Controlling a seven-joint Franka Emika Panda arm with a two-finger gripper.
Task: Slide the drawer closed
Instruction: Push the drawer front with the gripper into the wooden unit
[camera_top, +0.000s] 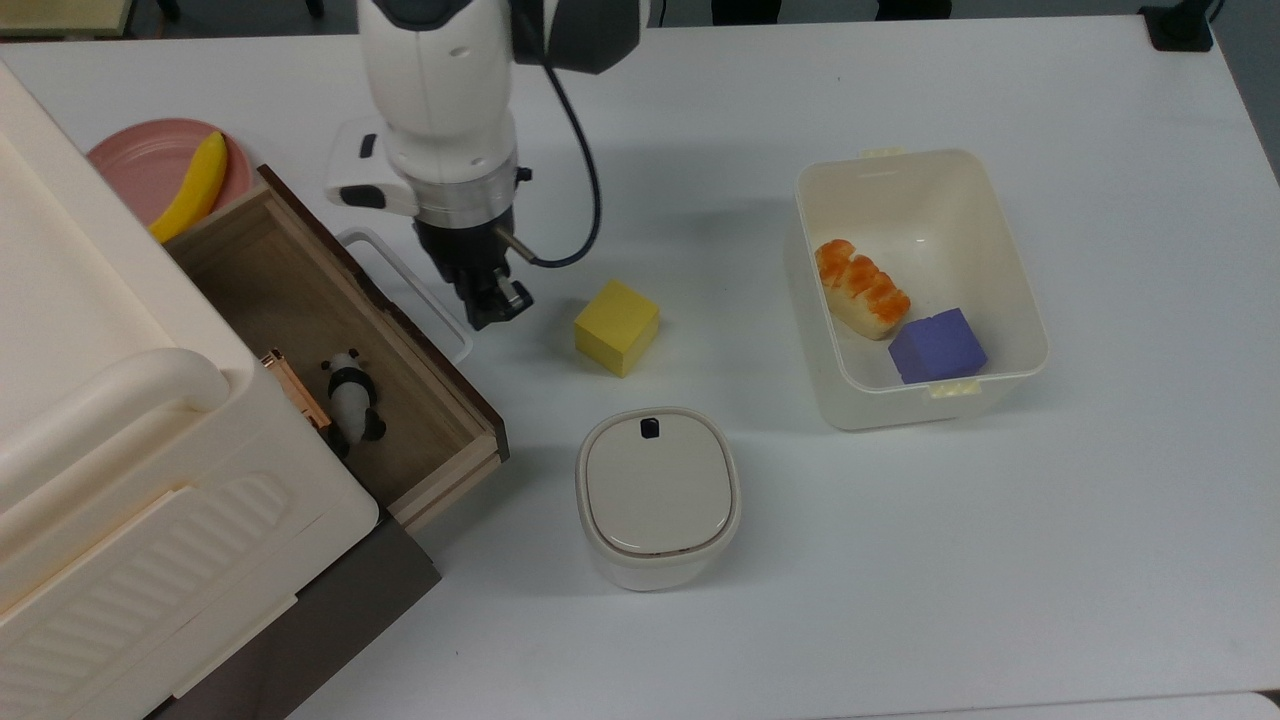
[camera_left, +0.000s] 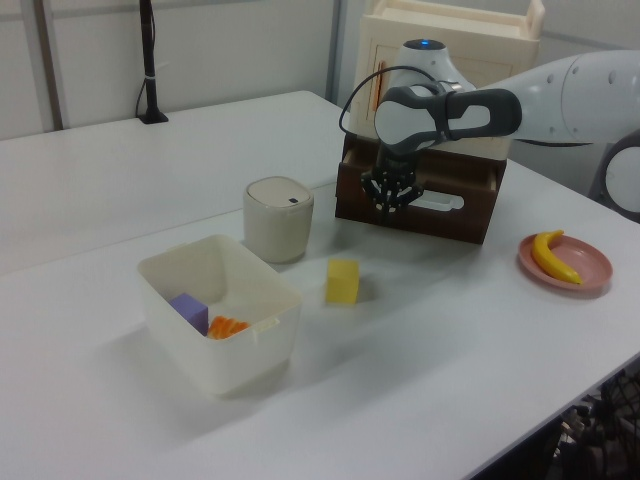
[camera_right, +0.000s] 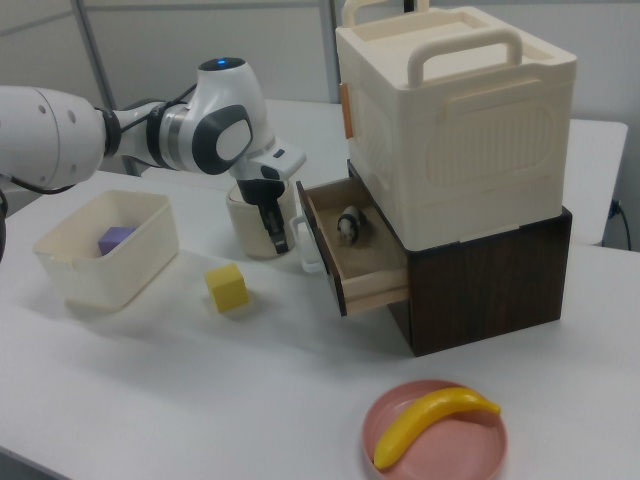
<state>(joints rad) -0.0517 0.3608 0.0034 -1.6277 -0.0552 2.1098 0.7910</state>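
Since my black two-finger gripper (camera_top: 490, 305), fingers nearly together and empty, hangs just outside the white loop handle (camera_top: 400, 285) of the open wooden drawer (camera_top: 330, 340), the dark front panel lies toward the top view's left. Pushing square to that long panel looks right.

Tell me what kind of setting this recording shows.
Most likely a robot lab tabletop: a white table with staged props such as a yellow block, a toy panda in the open drawer, and a banana on a pink plate, beneath the arm's gripper.
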